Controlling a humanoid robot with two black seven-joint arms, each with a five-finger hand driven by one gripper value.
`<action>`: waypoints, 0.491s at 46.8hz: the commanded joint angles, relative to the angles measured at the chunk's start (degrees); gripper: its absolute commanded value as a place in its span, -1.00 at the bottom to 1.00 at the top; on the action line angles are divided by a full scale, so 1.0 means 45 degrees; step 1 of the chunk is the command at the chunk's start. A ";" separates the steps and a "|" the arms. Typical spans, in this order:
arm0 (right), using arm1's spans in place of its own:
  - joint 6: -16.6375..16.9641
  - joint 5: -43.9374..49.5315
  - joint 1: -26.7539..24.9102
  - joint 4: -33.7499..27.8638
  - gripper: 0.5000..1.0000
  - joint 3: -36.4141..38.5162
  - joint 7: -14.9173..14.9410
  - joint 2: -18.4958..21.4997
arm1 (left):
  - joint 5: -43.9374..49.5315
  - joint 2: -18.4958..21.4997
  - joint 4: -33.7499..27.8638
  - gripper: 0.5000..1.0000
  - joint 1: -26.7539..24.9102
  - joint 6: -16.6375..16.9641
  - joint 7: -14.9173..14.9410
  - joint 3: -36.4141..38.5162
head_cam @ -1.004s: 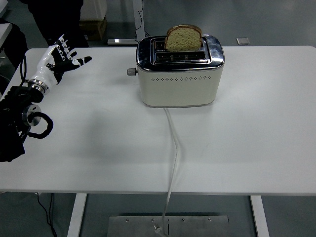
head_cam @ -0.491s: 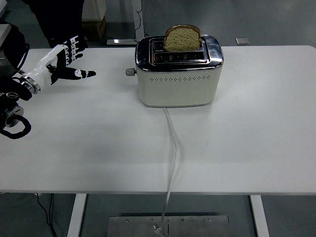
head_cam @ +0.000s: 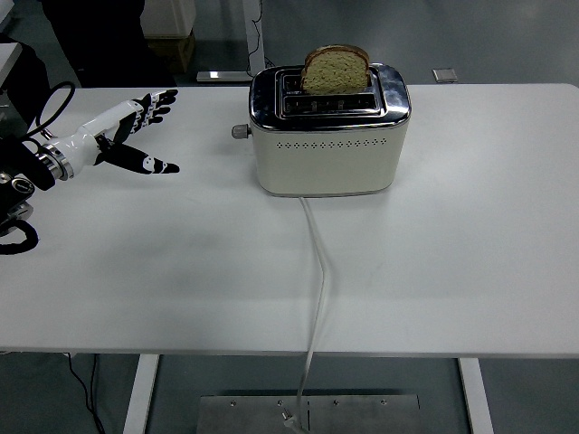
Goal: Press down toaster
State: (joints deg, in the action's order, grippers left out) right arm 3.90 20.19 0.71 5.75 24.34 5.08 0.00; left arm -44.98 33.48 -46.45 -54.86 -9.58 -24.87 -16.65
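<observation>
A cream toaster (head_cam: 327,136) with a shiny metal top stands on the white table (head_cam: 452,244), toward the far edge and a little right of the middle. A slice of bread (head_cam: 336,69) stands upright in one of the slots of the toaster and rises well above the top. On the left end of the toaster, a small grey knob (head_cam: 240,131) sticks out to the side. From the front bottom of the toaster a white cord (head_cam: 318,271) runs across the table toward the near edge and hangs down over it to the floor.

The left hand (head_cam: 127,136) is well to the left of the toaster, above the table, and does not touch the toaster. It is white and black. Its fingers (head_cam: 156,102) are stretched out and spread, pointing toward the toaster, and the thumb (head_cam: 154,165) points apart from them, lower and nearer to the camera. The hand holds nothing. The black arm (head_cam: 18,185) behind it comes in from the left edge, farther from the toaster than the hand.

Between the hand and the knob of the toaster there is bare table. Behind the toaster, beyond the far edge of the table, a grey floor and some table legs are visible
</observation>
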 commanded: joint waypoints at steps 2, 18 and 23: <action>-0.0008 0.0005 -0.0001 0.0011 1.00 0.0002 0.0005 0.0000 | -0.3126 0.0022 -0.0009 1.00 -0.0113 -0.0096 -0.0001 0.0009; -0.0008 -0.0014 -0.0001 0.0011 1.00 -0.0017 0.0005 0.0000 | -0.3677 -0.0213 0.0010 1.00 -0.0504 -0.0136 0.0058 0.0360; -0.0008 0.0005 -0.0001 0.0011 0.99 0.0002 0.0005 0.0000 | -0.3657 -0.0232 0.0010 1.00 -0.0680 -0.0136 0.0097 0.0419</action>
State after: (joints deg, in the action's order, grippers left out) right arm 3.86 20.18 0.71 5.77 24.31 5.10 0.00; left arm -61.52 32.52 -46.40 -57.48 -10.20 -24.52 -14.82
